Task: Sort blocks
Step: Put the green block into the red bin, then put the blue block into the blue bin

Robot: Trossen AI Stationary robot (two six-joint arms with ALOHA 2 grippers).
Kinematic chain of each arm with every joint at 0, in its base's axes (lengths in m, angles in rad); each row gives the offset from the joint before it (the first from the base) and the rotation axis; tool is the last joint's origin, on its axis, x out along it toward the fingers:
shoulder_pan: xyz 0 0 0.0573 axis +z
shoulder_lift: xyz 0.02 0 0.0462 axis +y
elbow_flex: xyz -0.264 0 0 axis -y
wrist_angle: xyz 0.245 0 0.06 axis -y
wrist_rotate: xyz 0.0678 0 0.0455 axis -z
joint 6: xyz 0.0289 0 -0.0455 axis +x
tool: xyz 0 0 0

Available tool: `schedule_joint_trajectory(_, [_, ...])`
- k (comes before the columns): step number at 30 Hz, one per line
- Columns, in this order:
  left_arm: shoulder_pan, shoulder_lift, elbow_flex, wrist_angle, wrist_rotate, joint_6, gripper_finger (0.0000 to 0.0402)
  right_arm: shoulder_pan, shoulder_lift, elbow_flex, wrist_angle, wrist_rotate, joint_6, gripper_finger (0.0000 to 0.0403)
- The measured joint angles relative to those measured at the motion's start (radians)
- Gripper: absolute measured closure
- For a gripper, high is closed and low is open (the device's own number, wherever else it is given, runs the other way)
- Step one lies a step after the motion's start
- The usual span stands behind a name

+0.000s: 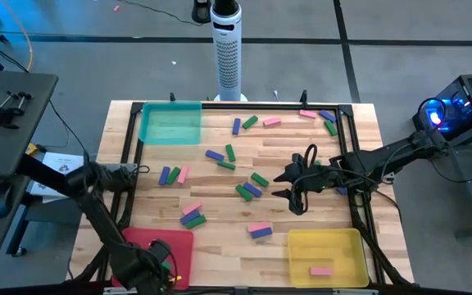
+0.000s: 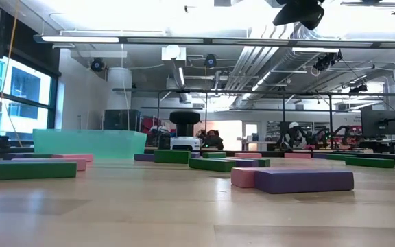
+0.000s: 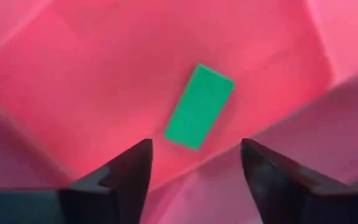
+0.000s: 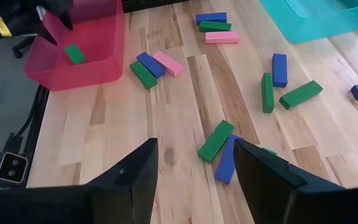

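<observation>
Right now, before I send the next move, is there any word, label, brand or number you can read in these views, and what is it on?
None can be read.
Blocks, red tray, teal tray, yellow tray: plain, no print.
Paper sheet beside the table's left edge: has marks, too small to read.
Yellow tag on the left arm in the right wrist view: no legible text.
Screens in the room behind: too blurred to read.

The left gripper [image 3: 194, 165] points straight down, fingers spread apart. The right gripper [image 4: 194, 171] (arm stretched inward, raised) also has its fingers apart.
</observation>
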Motion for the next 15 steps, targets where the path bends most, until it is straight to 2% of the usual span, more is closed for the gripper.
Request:
schedule_joint_trajectory(3, [0.000,-0.061,0.000,-0.004,-0.005,0.000,0.0153,0.000,0.000,0.000,0.000,0.000,-0.008,0.0215])
schedule_joint_trajectory(6, [0.002,-0.129,0.000,-0.003,-0.077,0.001,0.0151,0.000,0.000,0.000,0.000,0.000,-0.013,0.0215])
schedule_joint_trajectory(11, [0.046,-0.200,0.001,-0.047,-0.373,0.006,0.0151,0.000,0.000,0.000,0.000,0.000,-0.026,0.0215])
schedule_joint_trajectory(15, [0.146,-0.208,0.001,-0.068,-0.578,0.162,0.0156,0.000,0.000,0.000,0.002,0.000,-0.025,0.0215])
